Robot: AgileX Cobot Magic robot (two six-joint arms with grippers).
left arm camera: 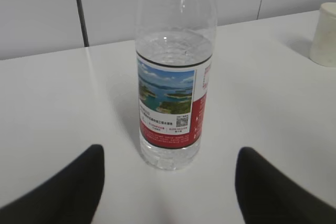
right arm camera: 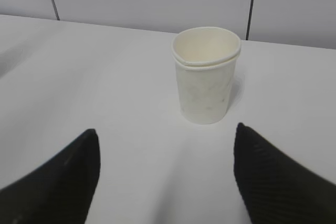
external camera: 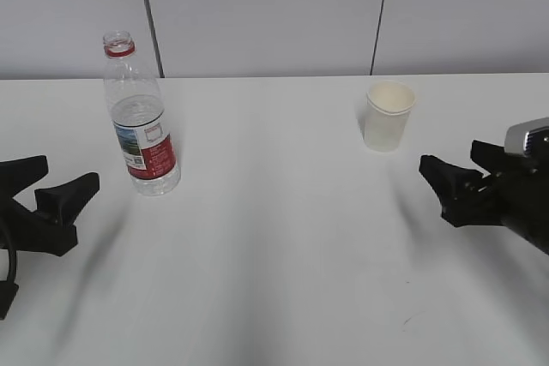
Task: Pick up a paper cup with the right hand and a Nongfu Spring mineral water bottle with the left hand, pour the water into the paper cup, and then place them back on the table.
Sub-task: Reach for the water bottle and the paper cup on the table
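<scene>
1. Bench [external camera: 283,237]: plain white, matte, soft shadows under both arms. A small dark mark shows near its front right.
2. Room: pale grey wall panels [external camera: 257,10] behind the bench, split by thin dark vertical seams.
3. Count: one bottle, one cup, two end effectors.
4. Nongfu Spring mineral water bottle [external camera: 140,122]: upright on the bench, left side, well back. Clear plastic, red neck ring, no cap visible, red-and-white label with a landscape picture. Water stands roughly level with the label's top edge.
5. Paper cup [external camera: 389,115]: upright on the bench, right side, toward the back; off-white, with a rolled rim. Well apart from the bottle.
6. Left end effector [external camera: 43,190]: low over the bench, fingers spread apart, holding nothing; bottle stands ahead of it, untouched.
7. Right end effector [external camera: 459,169]: fingers spread wide, holding nothing; cup stands ahead of the gap, not touched.
</scene>
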